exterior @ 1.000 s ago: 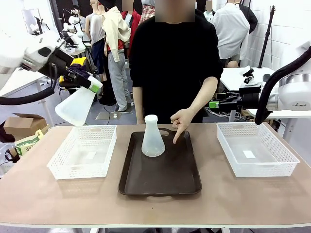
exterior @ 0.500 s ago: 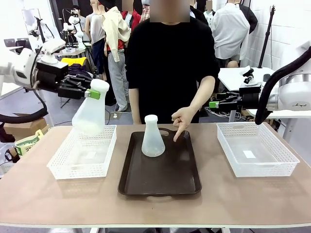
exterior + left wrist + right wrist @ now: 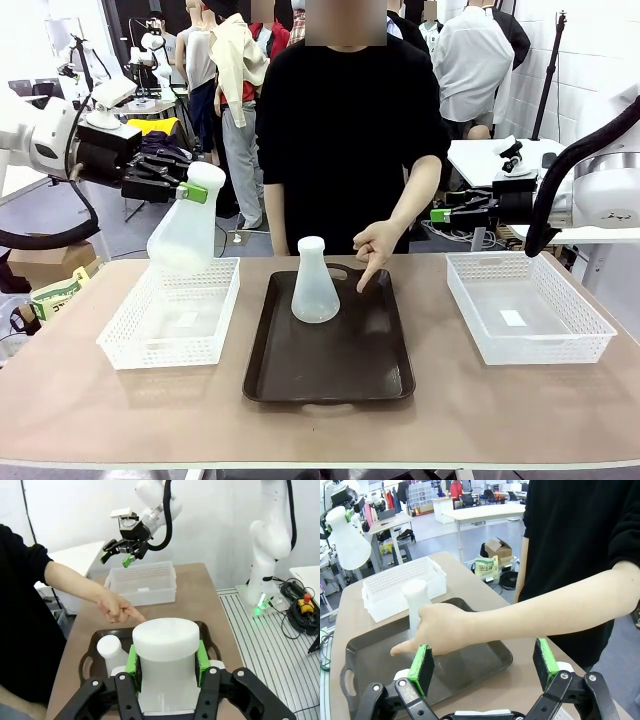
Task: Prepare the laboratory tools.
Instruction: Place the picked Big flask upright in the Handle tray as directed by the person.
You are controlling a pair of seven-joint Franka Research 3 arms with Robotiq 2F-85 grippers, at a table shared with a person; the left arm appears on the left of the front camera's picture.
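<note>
**Left jaws clamped on one flask, right jaws wide and holding nothing**

Your left gripper (image 3: pixel 190 190) has its jaws closed on the neck of the lifted flask (image 3: pixel 184 235). In your left wrist view the two green pads (image 3: pixel 133 661) press against either side of the white neck, just under its flat top. From the front, that flask hangs tilted in the air, its wide base lower and to the left, above the far edge of the left basket (image 3: pixel 170 312). It touches neither the basket nor the table (image 3: pixel 500 400).

Your right gripper (image 3: pixel 485 665) stands open, with its green pads set far apart and nothing between them. It hovers to the right of the tray (image 3: pixel 330 350), near the far left corner of the right basket. In the left wrist view you can see it farther off, raised above the right basket (image 3: pixel 525 307).

The second flask (image 3: pixel 314 282) stands upright on the far half of the dark brown tray, left of centre. The person's hand (image 3: pixel 374 250) points downward just beside it, with the index fingertip at the tray surface; whether the fingertip touches the tray, you probably cannot tell from these angles. The tray lies between the two white mesh baskets at the middle of the table.
</note>
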